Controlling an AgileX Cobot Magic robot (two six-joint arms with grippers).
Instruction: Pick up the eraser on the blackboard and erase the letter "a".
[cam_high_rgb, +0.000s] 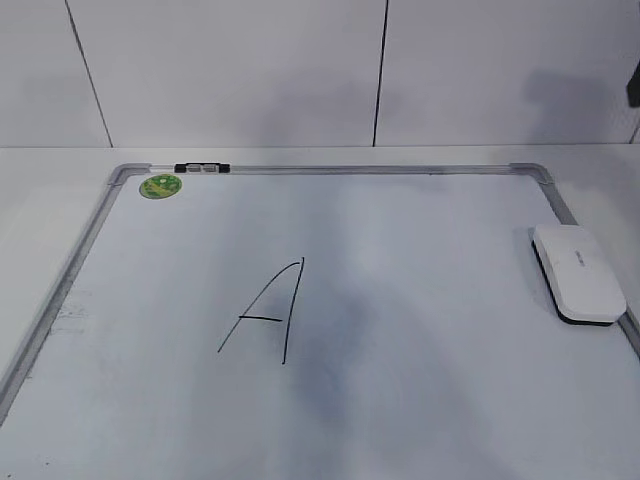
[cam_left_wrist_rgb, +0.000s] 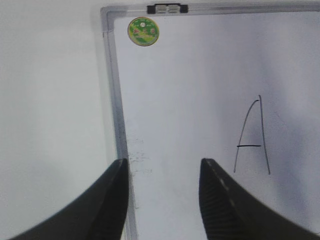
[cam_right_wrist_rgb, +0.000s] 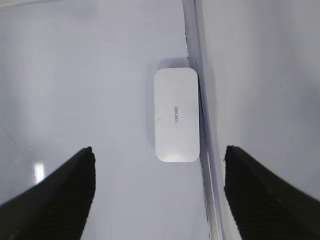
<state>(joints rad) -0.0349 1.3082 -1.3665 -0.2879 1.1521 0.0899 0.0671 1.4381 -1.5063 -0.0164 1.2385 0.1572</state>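
The blackboard (cam_high_rgb: 430, 250) is a white dry-erase board with a silver-grey frame, lying flat. The white eraser (cam_high_rgb: 577, 272) lies on it against the right frame. In the right wrist view the eraser (cam_right_wrist_rgb: 176, 115) lies ahead of my right gripper (cam_right_wrist_rgb: 158, 148), which is wide open and empty above the board. My left gripper (cam_left_wrist_rgb: 164, 162) is open and empty over the board's left frame (cam_left_wrist_rgb: 116, 100). A large capital "A" (cam_high_rgb: 270, 312) is drawn mid-board and also shows in the left wrist view (cam_left_wrist_rgb: 252, 140). No small letter "a" shows in any view. Only the tip of my right gripper shows in the exterior view.
A round green magnet (cam_high_rgb: 160, 186) sits in the board's far left corner, beside a black-and-white clip (cam_high_rgb: 202, 168) on the top frame. Faint grey smudges (cam_left_wrist_rgb: 136, 156) mark the board near the left frame. A white wall stands behind the table.
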